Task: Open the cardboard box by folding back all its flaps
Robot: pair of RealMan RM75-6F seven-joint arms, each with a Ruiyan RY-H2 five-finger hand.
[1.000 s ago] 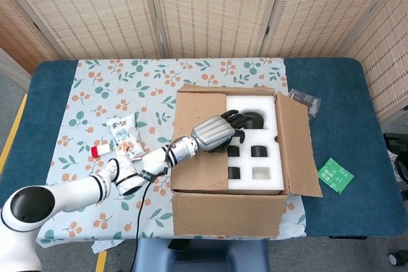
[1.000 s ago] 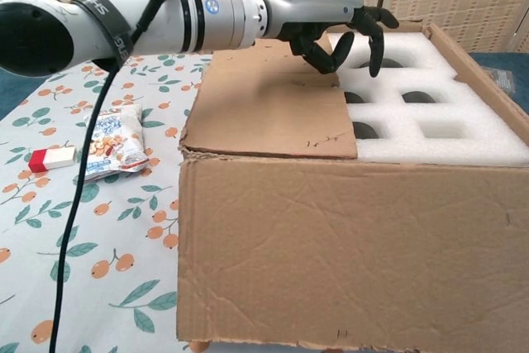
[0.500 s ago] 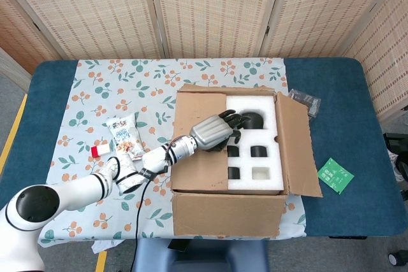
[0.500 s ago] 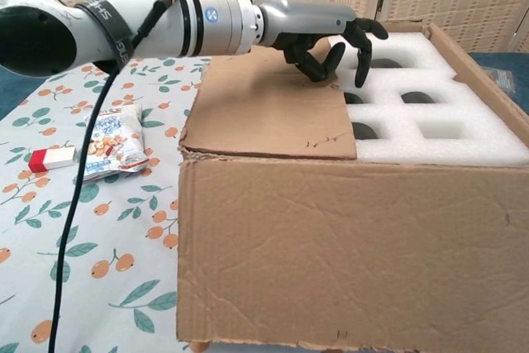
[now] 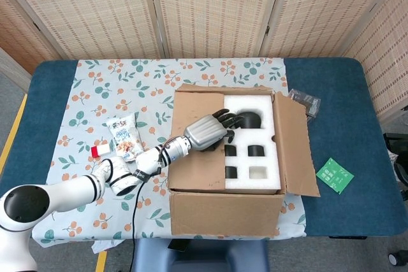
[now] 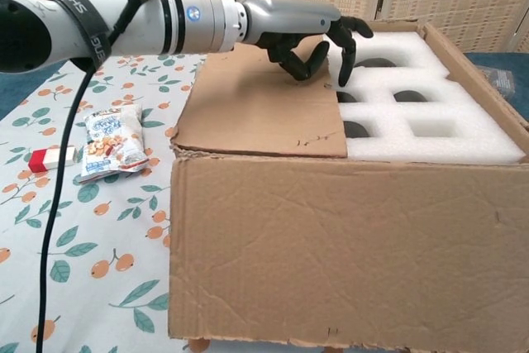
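The cardboard box [image 5: 223, 213] stands mid-table, its front flap hanging down and its right flap [image 5: 294, 148] tilted outward. The left flap [image 5: 194, 167] still lies flat over the left half of the box. White foam [image 5: 255, 167] with dark cut-outs fills the uncovered half. My left hand [image 5: 207, 132] presses against this flap's free edge, fingers apart and curved down over the edge toward the foam. In the chest view the left hand [image 6: 306, 31] reaches over the flap [image 6: 248, 113], fingertips [image 6: 343, 59] just past its edge, holding nothing. My right hand shows in neither view.
A snack packet [image 5: 123, 137] and a red-and-white eraser [image 5: 100, 151] lie on the floral cloth left of the box. A green card [image 5: 335, 175] and a dark packet [image 5: 305, 101] lie on the blue surface to the right.
My left hand has drawn back leftward, from over the foam to the flap's edge. The box has shifted slightly left with it.
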